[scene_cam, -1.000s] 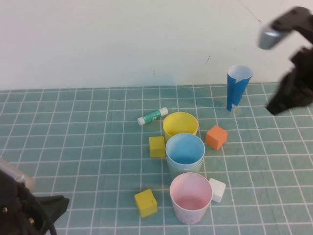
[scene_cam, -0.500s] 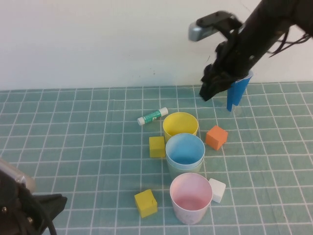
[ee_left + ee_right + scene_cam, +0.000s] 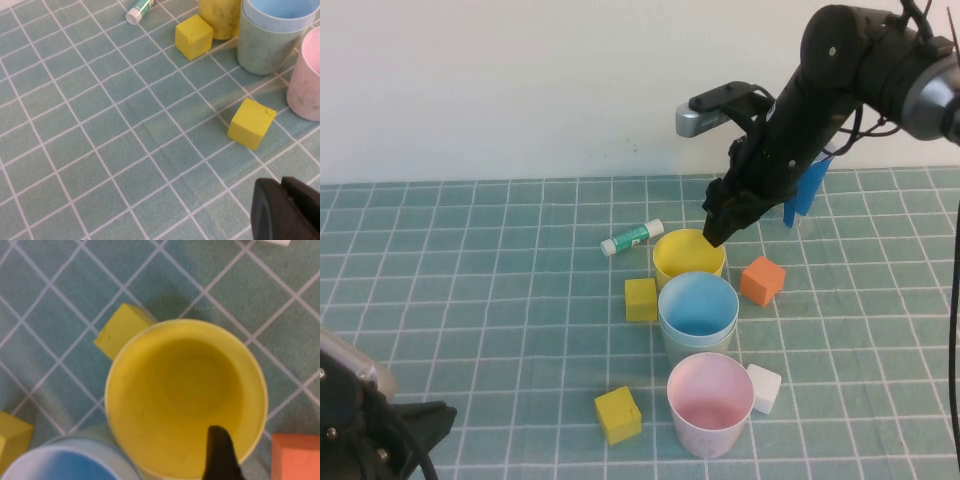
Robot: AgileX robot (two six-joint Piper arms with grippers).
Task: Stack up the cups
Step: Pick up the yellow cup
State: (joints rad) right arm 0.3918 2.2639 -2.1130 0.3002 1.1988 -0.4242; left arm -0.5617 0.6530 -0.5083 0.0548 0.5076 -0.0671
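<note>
Right gripper (image 3: 717, 226) hovers at the yellow cup's (image 3: 688, 257) rim, one finger inside; jaws' state unclear. Left gripper (image 3: 285, 210), at the table's near left corner, is shut.

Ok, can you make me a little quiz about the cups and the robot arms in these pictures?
1. True or false: the light blue cup sits nested inside the green cup.
2. Which cup is the right gripper over? A) pink cup B) yellow cup C) light blue cup
3. Fill in: the left gripper waits at the near ____ corner of the table, far from the cups.

Key:
1. True; only the green rim and wall show under the blue one.
2. B; one dark fingertip reaches over the yellow cup's rim.
3. left.
</note>
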